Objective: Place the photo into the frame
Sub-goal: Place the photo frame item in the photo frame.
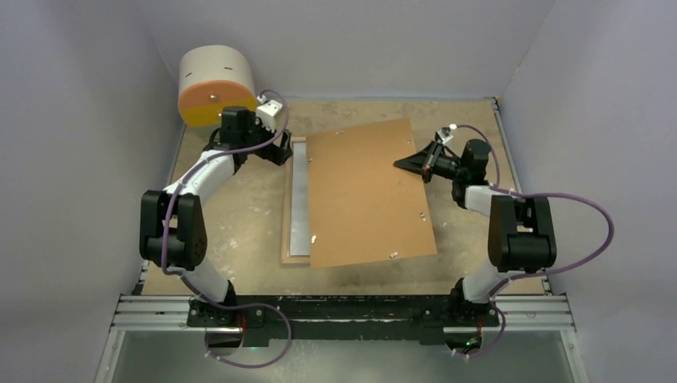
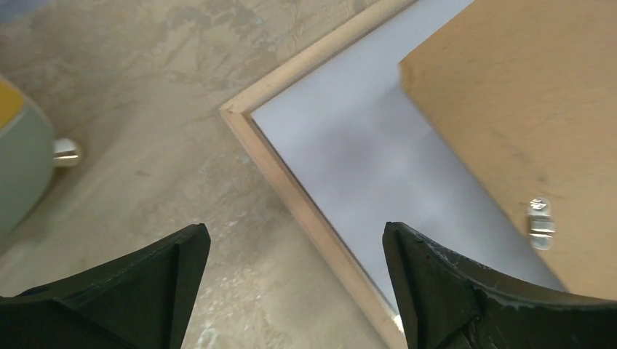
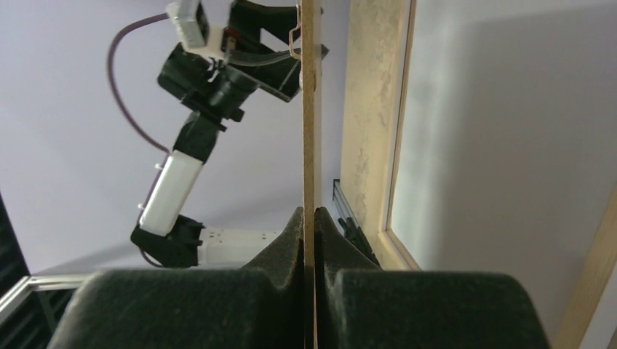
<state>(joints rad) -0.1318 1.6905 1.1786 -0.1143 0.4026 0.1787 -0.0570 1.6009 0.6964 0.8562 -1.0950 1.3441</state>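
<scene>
Hovering with left end effector (image 2: 291,231) spread wide over far-left corner of frame (image 1: 285,215) lying back-up on bench (image 1: 239,215); pinching, with right end effector (image 3: 309,214), right edge of brown backing board (image 1: 367,191) askew over that frame.

— Where's the left arm (image 1: 199,179)?
— Elbow bent at the left, reaching toward upper left of centre. The left gripper (image 1: 281,152) has its jaws spread wide.
— And the right arm (image 1: 511,219)?
— Folded at the right edge. The right gripper (image 1: 401,163) points left, pinched on the brown board (image 1: 363,191).
</scene>
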